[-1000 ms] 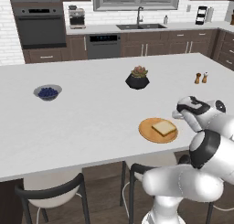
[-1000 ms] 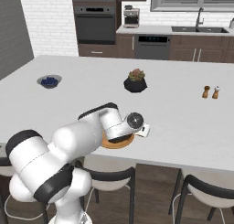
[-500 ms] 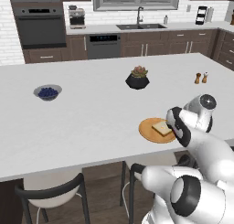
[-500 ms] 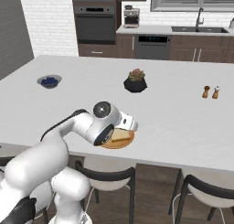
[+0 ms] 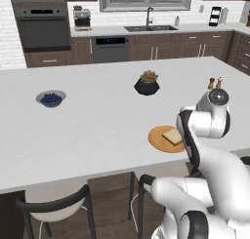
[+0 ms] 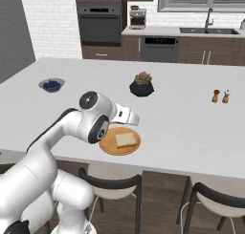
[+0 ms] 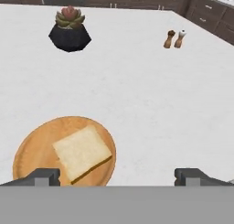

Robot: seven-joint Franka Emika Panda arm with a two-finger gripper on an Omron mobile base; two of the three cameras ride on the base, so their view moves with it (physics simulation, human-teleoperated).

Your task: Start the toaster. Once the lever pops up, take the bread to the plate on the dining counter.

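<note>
The square tan bread slice [image 7: 82, 152] lies flat on the round orange wooden plate [image 7: 32, 147] near the white worktop's [image 7: 151, 109] front edge.

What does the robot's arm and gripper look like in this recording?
The arm is glossy white with rounded, bulbous links and dark grey bands at the joints, plus a round dark cap on one joint. The gripper ends in two small, blocky dark grey fingertips. No cables show.

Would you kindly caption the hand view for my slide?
Bread lies on the plate; the open gripper hangs above.
</note>
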